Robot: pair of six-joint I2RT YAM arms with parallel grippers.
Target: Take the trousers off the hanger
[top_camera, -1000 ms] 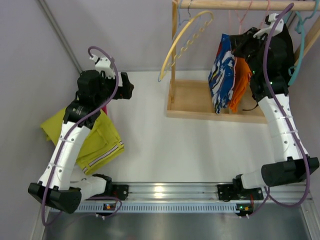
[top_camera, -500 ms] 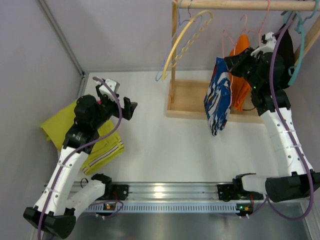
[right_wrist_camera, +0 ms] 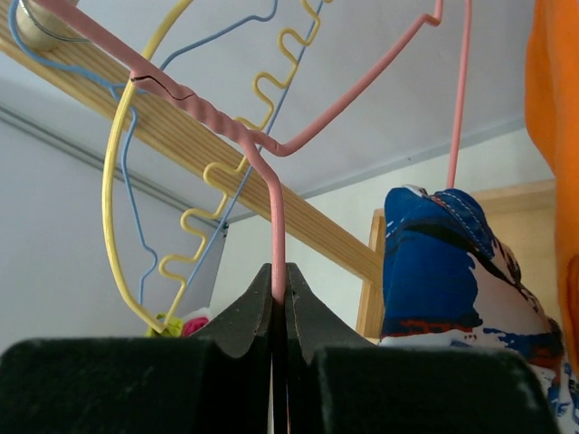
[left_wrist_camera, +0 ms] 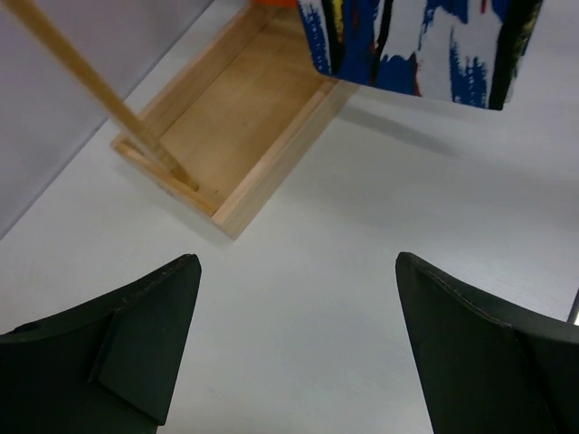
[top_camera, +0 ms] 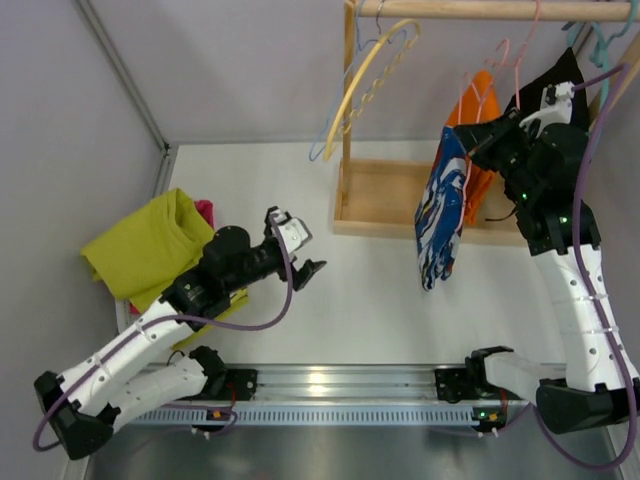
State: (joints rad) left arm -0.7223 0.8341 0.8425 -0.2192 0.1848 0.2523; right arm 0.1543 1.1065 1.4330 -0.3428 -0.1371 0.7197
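Trousers — likely soft, light, limp — draped on pink hanger, far-right corner of bench | right fingers pinched shut on hanger | left fingers spread, empty | suggested hold: lower hem

The left arm and right arm had white shells on their long links and black housings at joints and wrists. A purple cable looped along each. Small green lights glowed on the right arm. The left gripper had broad matte-black wedge fingers; the right gripper had black fingers tapering to thin tips.
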